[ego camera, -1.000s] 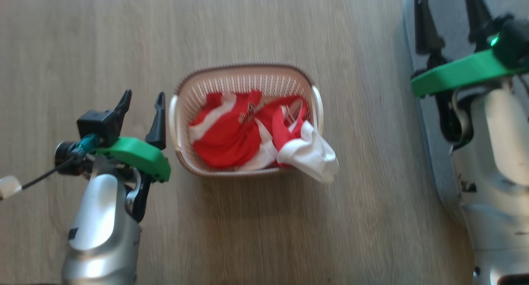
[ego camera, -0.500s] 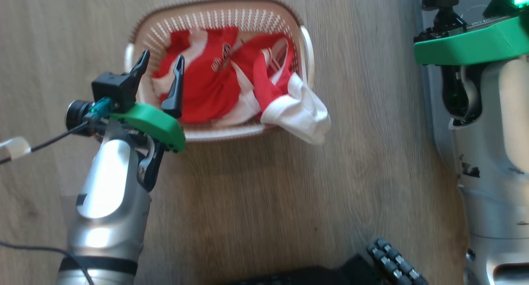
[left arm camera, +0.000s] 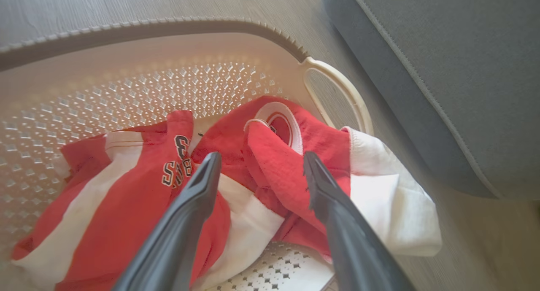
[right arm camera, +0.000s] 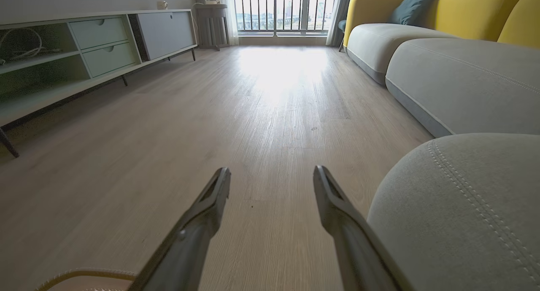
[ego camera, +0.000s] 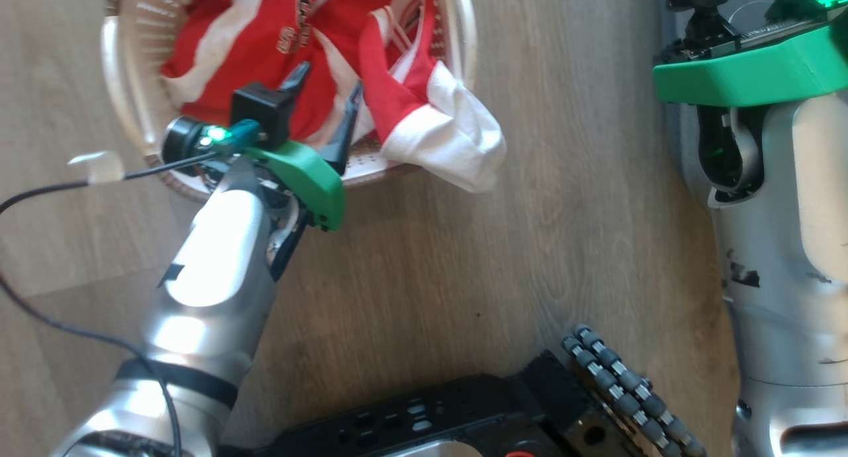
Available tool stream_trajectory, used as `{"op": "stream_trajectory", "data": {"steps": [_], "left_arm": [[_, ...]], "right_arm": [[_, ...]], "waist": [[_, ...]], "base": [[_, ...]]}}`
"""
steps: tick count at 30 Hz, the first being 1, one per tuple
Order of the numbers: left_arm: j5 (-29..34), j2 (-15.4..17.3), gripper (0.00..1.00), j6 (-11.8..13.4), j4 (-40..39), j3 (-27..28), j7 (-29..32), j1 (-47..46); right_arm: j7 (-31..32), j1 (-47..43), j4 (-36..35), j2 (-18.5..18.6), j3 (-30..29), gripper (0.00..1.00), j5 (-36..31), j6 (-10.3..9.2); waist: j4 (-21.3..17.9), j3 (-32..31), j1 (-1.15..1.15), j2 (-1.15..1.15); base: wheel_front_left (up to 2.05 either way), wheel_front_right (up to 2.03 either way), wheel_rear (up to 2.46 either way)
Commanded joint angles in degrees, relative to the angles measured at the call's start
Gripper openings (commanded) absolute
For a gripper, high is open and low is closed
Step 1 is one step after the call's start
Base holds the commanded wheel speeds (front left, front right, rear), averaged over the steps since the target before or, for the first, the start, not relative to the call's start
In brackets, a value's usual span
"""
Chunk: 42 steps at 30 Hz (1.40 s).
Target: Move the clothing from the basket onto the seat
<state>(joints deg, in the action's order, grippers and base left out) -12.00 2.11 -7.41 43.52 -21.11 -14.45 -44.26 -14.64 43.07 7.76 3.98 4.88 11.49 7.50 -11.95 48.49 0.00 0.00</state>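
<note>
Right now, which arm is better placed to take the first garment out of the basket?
Left. The left claw hangs open directly over the clothing in the basket. The right claw is open too, but it points out across the floor beside the seat, not at the basket.

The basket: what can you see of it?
The basket is oval, cream plastic by its look, with perforated lattice walls, a brown ribbed rim and a white loop handle. It stands upright on the wooden floor beside the grey seat. Red and white clothing lies in it, one white piece hanging over the rim. The open left gripper points into it.
</note>
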Motion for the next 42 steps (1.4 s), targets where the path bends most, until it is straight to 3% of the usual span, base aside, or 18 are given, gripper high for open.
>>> {"op": "stream_trajectory", "data": {"steps": [1, 9, 24, 25, 26, 42], "left_arm": [[-0.57, 0.77, 1.0, -0.07, -0.5, -0.2, -0.55, -0.16], [-6.0, 0.76, 1.0, -0.07, 6.94, -7.49, -0.55, -5.34], [-8.64, 1.0, 1.0, -0.07, 23.58, -11.47, -0.53, -14.5], [-8.89, 0.99, 0.69, -0.07, 24.08, -11.68, -0.53, -14.84], [-9.17, 0.99, 0.03, -0.07, 24.49, -11.76, -0.53, -15.17], [-10.6, 2.06, 0.0, -0.03, 16.06, -8.28, -0.54, -11.06]], "right_arm": [[-0.36, 0.05, -2.11, -0.79, 0.75, 1.0, -0.23, -0.01], [-0.36, -0.56, -2.09, -1.07, 1.52, 1.0, 1.12, -0.01], [-0.36, -0.4, -2.73, -1.1, 2.45, 1.0, 5.28, -0.01], [-0.36, -0.41, -2.78, -1.1, 2.37, 1.0, 5.37, -0.01], [-0.36, -0.46, -2.83, -1.1, 2.32, 1.0, 5.42, -0.01], [-0.36, -1.74, -0.68, -1.1, 1.47, 1.0, 3.22, -0.01]], "waist": [[-1.21, 1.07, 0.0, 0.0], [-3.93, 2.76, 0.0, 0.0], [-9.49, 6.83, 0.0, 0.0], [-9.66, 6.93, 0.0, 0.0], [-9.77, 6.98, 0.0, 0.0], [-4.53, -0.8, 0.0, 0.0]], "base": [[0.0, 0.0, 0.0], [0.0, 0.0, 0.0], [0.0, 0.0, 0.0], [0.0, 0.0, 0.0], [0.0, 0.0, 0.0], [0.0, 0.0, 0.0]]}}
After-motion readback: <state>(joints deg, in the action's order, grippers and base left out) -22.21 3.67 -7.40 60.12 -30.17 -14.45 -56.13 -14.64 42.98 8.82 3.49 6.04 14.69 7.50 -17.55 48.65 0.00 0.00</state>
